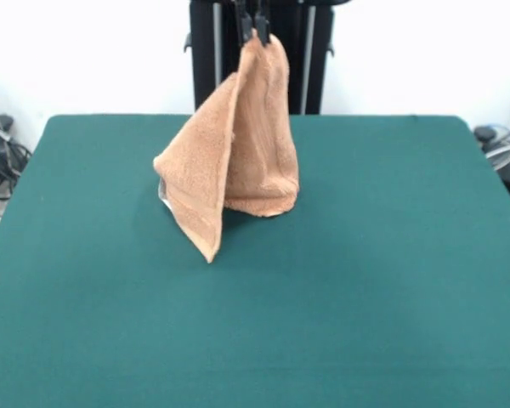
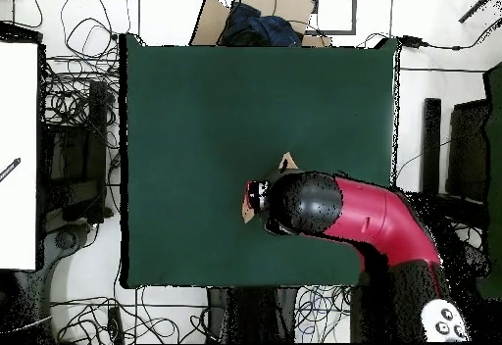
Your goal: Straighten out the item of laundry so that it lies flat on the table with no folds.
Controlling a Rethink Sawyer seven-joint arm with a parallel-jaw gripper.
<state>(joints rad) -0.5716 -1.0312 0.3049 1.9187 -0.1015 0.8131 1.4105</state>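
Tan-orange terry towel (image 1: 238, 144) hangs folded from the black gripper (image 1: 253, 32), clamped on its top corner, lower edge touching the dark green felt table (image 1: 365, 255).

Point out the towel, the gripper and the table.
towel (image 1: 238, 153), front view, on the middle of the hanging cloth.
gripper (image 1: 252, 30), front view, between the fingers at the towel's top corner.
table (image 1: 391, 280), front view, on bare green surface right of the towel.
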